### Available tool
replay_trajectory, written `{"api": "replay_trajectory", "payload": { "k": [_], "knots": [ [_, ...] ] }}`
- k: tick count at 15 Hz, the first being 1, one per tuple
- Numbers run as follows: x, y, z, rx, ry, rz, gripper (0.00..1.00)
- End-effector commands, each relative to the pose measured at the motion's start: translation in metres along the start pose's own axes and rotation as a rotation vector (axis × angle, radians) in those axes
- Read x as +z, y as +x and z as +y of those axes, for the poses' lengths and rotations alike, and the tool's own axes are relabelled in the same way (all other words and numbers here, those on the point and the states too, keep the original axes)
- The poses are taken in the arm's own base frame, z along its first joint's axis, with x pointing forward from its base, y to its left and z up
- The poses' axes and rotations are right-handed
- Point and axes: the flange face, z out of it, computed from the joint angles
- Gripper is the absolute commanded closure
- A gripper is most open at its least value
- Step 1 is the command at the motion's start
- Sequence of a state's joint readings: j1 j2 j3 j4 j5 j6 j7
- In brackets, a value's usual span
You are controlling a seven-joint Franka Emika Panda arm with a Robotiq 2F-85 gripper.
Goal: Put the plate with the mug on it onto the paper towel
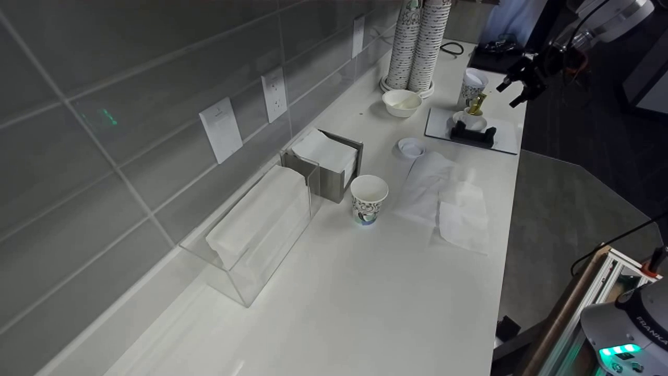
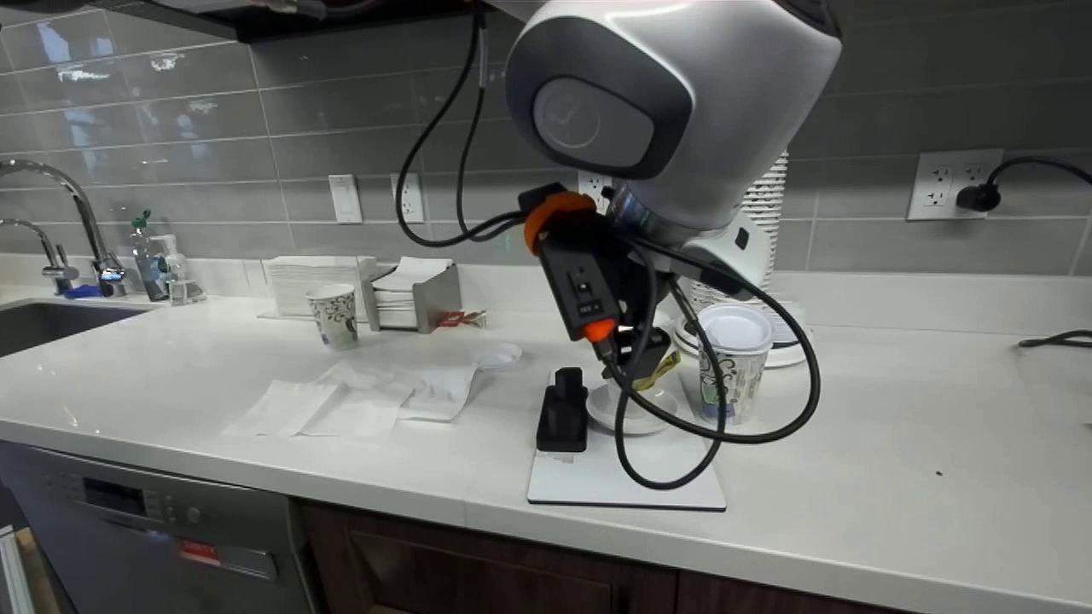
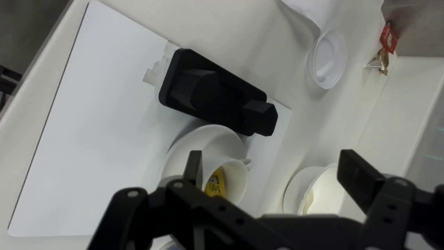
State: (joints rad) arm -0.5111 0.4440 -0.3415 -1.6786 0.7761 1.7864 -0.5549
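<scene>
Plate (image 3: 210,139) rests on the white board (image 3: 97,132), lower than my gripper (image 3: 271,165); the mug (image 3: 237,180) stands on it. My fingers (image 3: 194,166) are spread wide. In the wrist view one of them covers part of both plate and mug; in an exterior view I read a gap between them and the mug. A yellow packet (image 3: 215,182) leans in the mug, sticking up past the rim. The black stand (image 3: 218,93) sits just beside the plate along the board's edge; touching or not, I cannot tell. Next out: a white-topped cup (image 2: 742,384) just beside the board, a bowl (image 1: 401,110) by the cup stacks (image 1: 428,47). The paper towel (image 1: 463,222) lies on the counter (image 1: 391,303) in overlapping sheets, well apart from the plate, a lid (image 1: 412,148) near it. Farthest: a second cup (image 1: 368,201), upright, by the napkin holder (image 1: 330,185), then a clear box (image 1: 222,282) of towels.
</scene>
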Motion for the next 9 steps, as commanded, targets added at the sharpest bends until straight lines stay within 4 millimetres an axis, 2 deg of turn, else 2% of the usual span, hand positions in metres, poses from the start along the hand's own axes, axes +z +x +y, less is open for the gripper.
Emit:
{"api": "replay_trajectory", "payload": {
  "k": [1,6,7,8,9],
  "knots": [
    [0.006,0.022,0.024,0.007,0.0,0.018,0.0],
    [0.014,0.045,0.052,-0.01,-0.003,0.011,0.0],
    [0.017,0.051,0.056,-0.021,-0.001,0.015,0.04],
    [0.02,0.055,0.058,-0.03,0.004,0.012,0.15],
    [0.023,0.06,0.06,-0.027,0.005,0.01,0.16]
  ]
}}
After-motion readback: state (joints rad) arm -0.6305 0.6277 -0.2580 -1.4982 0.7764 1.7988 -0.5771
